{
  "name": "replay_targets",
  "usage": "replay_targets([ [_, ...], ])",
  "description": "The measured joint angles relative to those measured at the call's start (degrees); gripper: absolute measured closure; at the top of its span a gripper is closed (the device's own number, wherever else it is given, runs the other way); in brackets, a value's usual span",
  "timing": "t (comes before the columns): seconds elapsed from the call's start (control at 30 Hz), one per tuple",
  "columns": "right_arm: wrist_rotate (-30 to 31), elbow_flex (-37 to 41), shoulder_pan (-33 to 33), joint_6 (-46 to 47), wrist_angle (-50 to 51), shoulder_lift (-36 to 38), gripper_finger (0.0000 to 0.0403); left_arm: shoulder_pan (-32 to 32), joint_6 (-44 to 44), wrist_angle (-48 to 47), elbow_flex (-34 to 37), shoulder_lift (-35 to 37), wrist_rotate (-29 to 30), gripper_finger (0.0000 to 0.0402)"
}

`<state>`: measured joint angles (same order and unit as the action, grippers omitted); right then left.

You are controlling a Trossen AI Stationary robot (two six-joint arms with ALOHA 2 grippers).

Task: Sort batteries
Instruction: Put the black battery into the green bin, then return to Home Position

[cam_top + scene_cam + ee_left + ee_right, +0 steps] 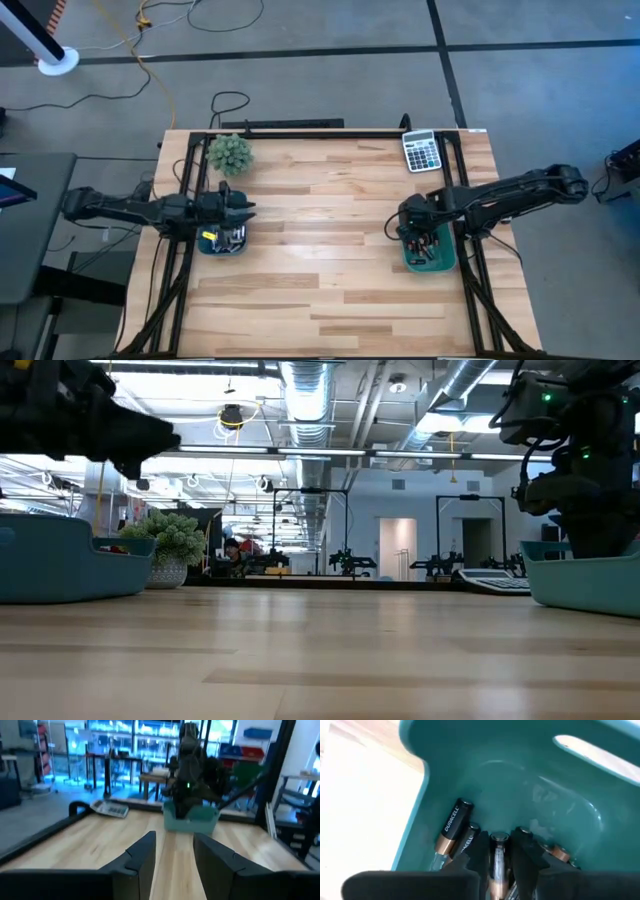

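The right claw [498, 862] is down in the right bin [530, 780], its fingers slightly apart around one battery [498, 851] among other cells. It should close squarely on that cell alone, then lift straight up. The left claw [174, 857] waits spread and empty above the left bin [222, 245].

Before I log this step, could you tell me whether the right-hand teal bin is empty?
Not empty: the right wrist view shows several batteries lying inside the teal bin, one between the right gripper fingers.

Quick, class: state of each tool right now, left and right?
Left tool: open, empty, above the left teal bin.
Right tool: down in the right teal bin, fingers either side of a battery; grip cannot be told.
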<state>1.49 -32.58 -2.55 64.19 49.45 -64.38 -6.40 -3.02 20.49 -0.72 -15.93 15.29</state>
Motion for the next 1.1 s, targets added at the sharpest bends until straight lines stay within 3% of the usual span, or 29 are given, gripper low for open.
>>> replay_targets([
  [0.13,-0.6,0.0,0.0,1.7,0.3,0.0,0.0290,0.0,0.6,-5.8,0.0,4.7,-0.6,0.0274],
  [0.27,-3.2,0.0,0.0,1.8,1.2,0.0,0.0266,0.0,3.9,-5.4,0.0,8.6,-2.0,0.0274],
  [0.53,-4.7,-1.5,0.1,1.8,2.3,3.6,0.0222,0.0,5.2,-9.3,0.2,14.7,-12.0,0.0274],
  [1.1,-4.7,-8.0,0.1,0.3,4.8,17.1,0.0240,-0.1,4.5,-13.0,0.3,15.7,-16.2,0.0274],
])
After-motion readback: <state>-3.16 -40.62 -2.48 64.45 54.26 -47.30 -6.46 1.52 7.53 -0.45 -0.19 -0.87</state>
